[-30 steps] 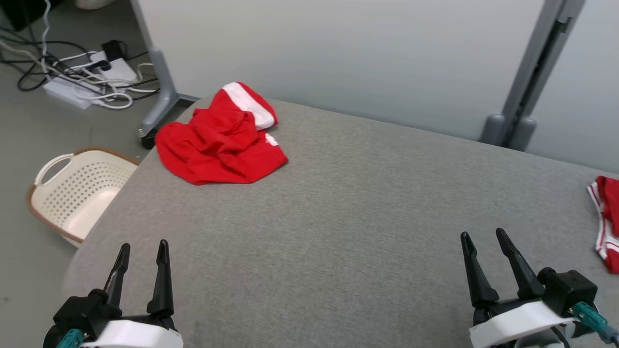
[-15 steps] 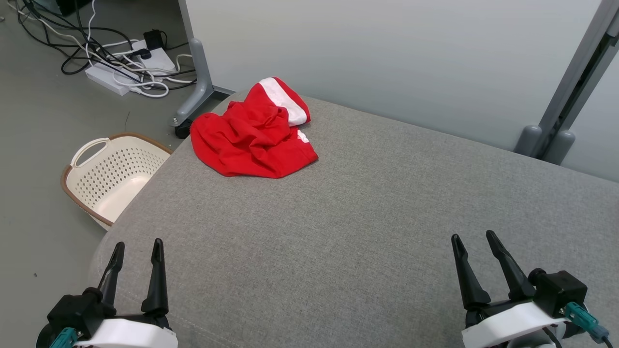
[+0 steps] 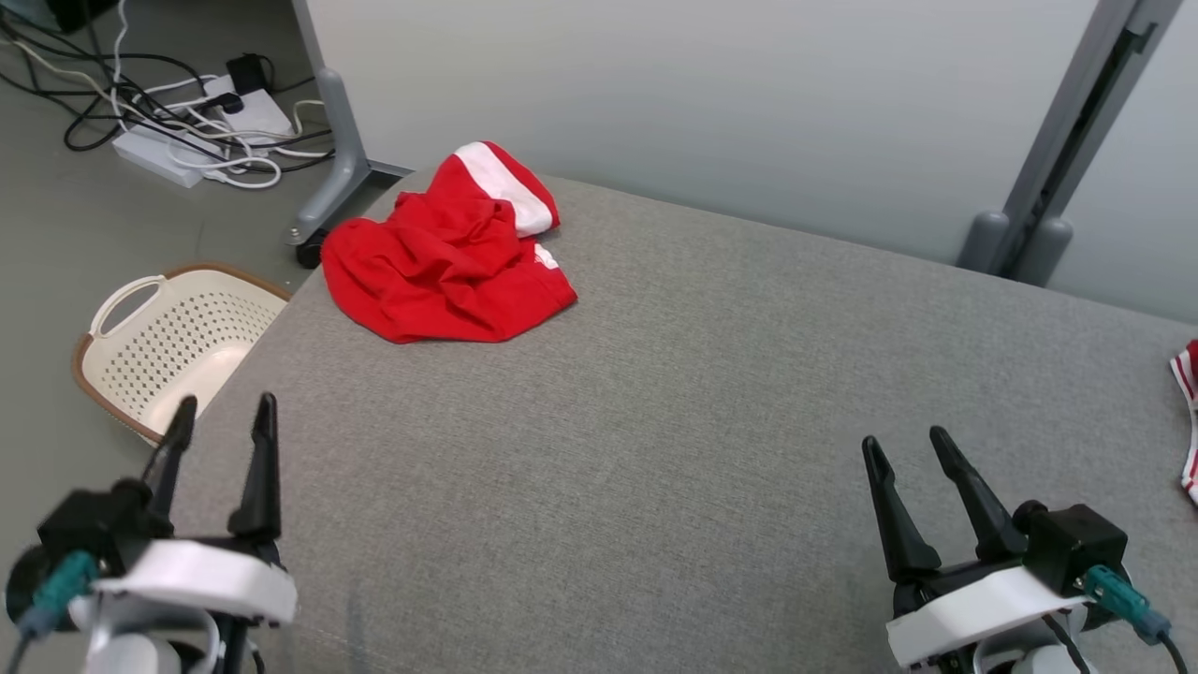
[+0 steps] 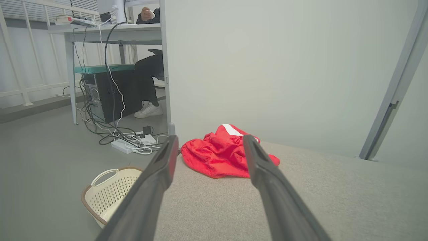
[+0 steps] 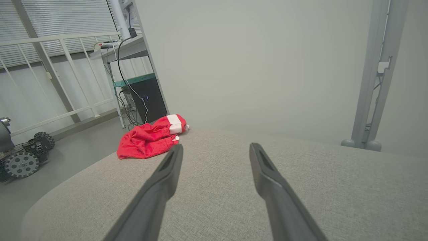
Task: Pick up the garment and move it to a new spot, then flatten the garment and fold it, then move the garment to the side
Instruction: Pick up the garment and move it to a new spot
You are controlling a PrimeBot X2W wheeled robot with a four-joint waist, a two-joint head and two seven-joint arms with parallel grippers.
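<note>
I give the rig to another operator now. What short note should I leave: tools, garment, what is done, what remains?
The left tool is open and empty, at the near left edge.
The right tool is open and empty, near right.
The red garment lies crumpled at the far left corner of the grey cushion, apart from both tools.
Done: nothing yet.
Left: pick up, move, flatten, fold, put aside.

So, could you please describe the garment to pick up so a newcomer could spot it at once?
Start from the grey padded surface. At its far left corner, near the cream basket on the floor, lies a crumpled red garment. Unlike the red striped piece at the right edge, it has one broad white band.
</note>
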